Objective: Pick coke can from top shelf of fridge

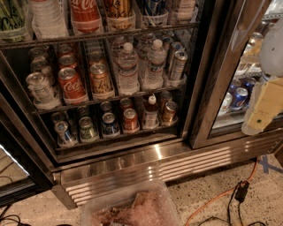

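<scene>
Fridge [24,119] stands open with its racks in view. The coke can [85,15] is upright on the top shelf [146,30], a dark wire surface with a thin front rail. The can sits at the front of its row and its top is cut off by the edge of my view. A gold can [117,9] is just beside the coke can, on its right as I see it. One rack below the coke can, slightly to its left, is a smaller red can [71,84]. Also one rack below it, to the right, is a cluster of water bottles [128,66]. The glass door [221,66] is far to the right of the coke can, shut. The end effector [256,117] is further right again and lower, well apart from the coke can, hanging in front of the door glass. It is a cream-coloured piece with nothing visibly in it. I cannot tell whether it is released or clenched. The ribbed steel base [154,167] runs well below the coke can. Lower still, on the floor, is a clear plastic bin [132,207]. An orange cable [221,194] lies off to the lower right.
</scene>
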Motion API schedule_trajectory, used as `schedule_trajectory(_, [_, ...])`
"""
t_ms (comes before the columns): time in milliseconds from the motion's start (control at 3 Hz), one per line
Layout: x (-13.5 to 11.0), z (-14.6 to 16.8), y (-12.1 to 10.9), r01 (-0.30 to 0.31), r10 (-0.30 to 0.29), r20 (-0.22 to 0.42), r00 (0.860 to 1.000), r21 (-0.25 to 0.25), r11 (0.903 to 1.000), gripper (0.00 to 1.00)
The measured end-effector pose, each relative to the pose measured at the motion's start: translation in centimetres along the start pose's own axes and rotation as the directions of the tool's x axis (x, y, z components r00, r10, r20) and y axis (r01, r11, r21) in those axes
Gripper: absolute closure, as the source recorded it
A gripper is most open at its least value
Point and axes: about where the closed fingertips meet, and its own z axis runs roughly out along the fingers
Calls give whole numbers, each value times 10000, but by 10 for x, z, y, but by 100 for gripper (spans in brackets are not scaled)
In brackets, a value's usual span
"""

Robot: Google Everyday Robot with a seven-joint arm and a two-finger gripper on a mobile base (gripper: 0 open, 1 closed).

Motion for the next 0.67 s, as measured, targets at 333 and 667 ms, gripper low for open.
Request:
schedule_trajectory(333, [0,0,0,0,0,1,10000,0,10000,0])
schedule_trajectory(667, [-5,3,-7,-91,86,301,9995,166,9998,0])
